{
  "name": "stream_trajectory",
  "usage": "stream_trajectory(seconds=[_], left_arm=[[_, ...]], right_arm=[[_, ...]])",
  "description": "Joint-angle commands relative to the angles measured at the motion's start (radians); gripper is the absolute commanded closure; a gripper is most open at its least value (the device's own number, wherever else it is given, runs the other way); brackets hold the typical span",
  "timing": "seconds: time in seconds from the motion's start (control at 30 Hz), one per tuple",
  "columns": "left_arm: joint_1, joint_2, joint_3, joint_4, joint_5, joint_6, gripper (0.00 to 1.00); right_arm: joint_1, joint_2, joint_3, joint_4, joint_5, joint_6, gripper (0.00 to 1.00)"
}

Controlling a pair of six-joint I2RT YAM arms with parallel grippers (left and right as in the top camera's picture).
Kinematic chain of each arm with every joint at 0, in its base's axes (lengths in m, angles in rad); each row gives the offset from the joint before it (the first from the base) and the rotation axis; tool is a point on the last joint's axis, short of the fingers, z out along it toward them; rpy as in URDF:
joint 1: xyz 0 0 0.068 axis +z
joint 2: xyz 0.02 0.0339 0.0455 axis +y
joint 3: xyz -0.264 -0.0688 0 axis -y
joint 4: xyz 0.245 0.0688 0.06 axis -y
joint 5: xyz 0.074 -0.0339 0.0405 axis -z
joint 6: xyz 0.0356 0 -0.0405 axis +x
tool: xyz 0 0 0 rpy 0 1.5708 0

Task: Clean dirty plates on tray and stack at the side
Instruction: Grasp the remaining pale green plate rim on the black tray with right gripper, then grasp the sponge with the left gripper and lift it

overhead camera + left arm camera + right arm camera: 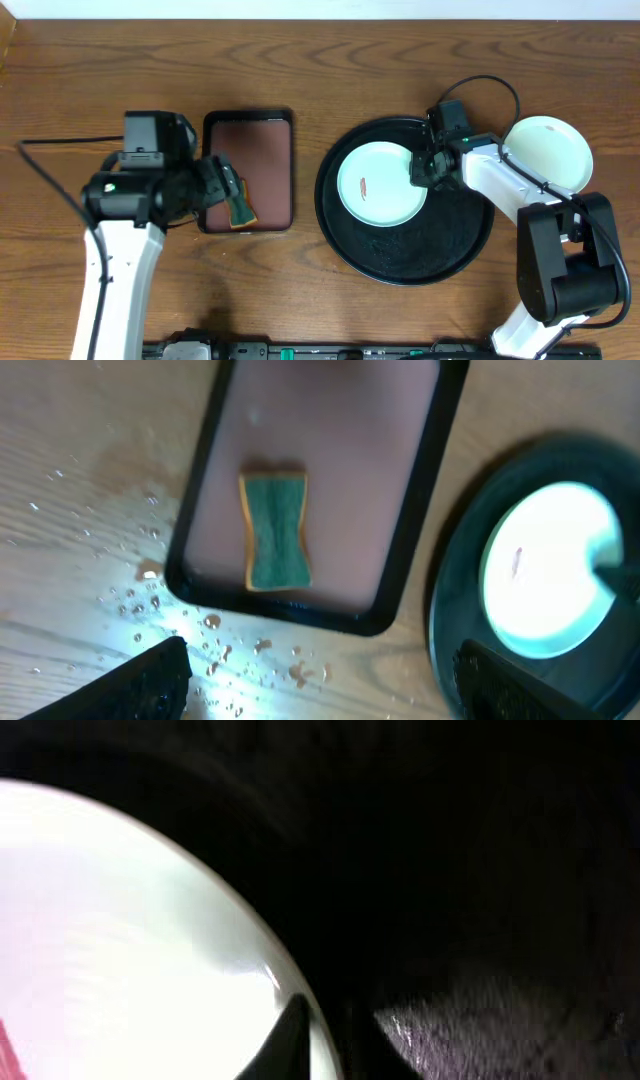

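Evidently at the fetch-the-wiper step, the right gripper (420,170) is pinched shut on the rim of the smeared mint-green plate (375,185) on the black tray (400,270), while the left gripper (222,185) hangs wide open over the sponge (240,208), which it must next grasp squarely.

Two plates (381,184) showing; one round tray (420,250); one rectangular tray (260,150); one sponge (274,530).

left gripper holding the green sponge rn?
No: the green sponge with tan edges lies flat on the rectangular reddish-brown tray, while the left gripper hangs open above the table, fingers clear of it.
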Motion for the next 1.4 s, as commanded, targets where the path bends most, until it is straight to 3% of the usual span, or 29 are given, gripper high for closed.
stream_trajectory(seconds=[0.0,0.23,0.3,0.37,0.53,0.63,0.67,0.7,1.0,1.17,1.37], left_arm=[[-0.007,0.073,-0.064,0.033,-0.101,-0.064,0.15],[-0.045,0.294,-0.124,0.208,-0.088,-0.066,0.20],[-0.069,0.365,-0.124,0.248,-0.105,-0.063,0.26],[-0.086,0.440,-0.124,0.275,-0.154,-0.090,0.41],[-0.090,0.560,-0.124,0.295,-0.177,-0.125,0.50],[-0.090,0.616,-0.124,0.295,-0.173,-0.124,0.68],[-0.090,0.624,-0.124,0.294,-0.169,-0.124,0.89],[-0.090,0.624,-0.124,0.291,-0.143,-0.124,0.93],[-0.098,0.546,-0.006,0.183,-0.093,-0.100,0.92],[-0.204,0.512,0.083,0.151,-0.030,-0.102,0.93],[-0.394,0.519,0.120,0.322,0.036,-0.248,0.93]], right_arm=[[0.003,0.043,-0.032,0.027,0.008,-0.009,0.99],[0.002,0.045,-0.032,0.010,0.006,-0.010,0.99],[0.002,0.045,-0.032,0.008,0.006,-0.010,0.99],[0.002,0.045,-0.032,0.007,0.006,-0.010,0.99],[0.002,0.045,-0.032,0.003,0.006,-0.009,0.99],[0.002,0.045,-0.032,0.004,0.006,-0.009,0.99],[0.002,0.045,-0.032,0.004,0.006,-0.009,0.99],[0.002,0.045,-0.032,0.004,0.006,-0.009,0.99],[0.002,0.045,-0.032,0.003,0.006,-0.009,0.99],[0.002,0.045,-0.032,0.003,0.006,-0.009,0.99],[0.002,0.045,-0.032,0.003,0.006,-0.010,0.99]])
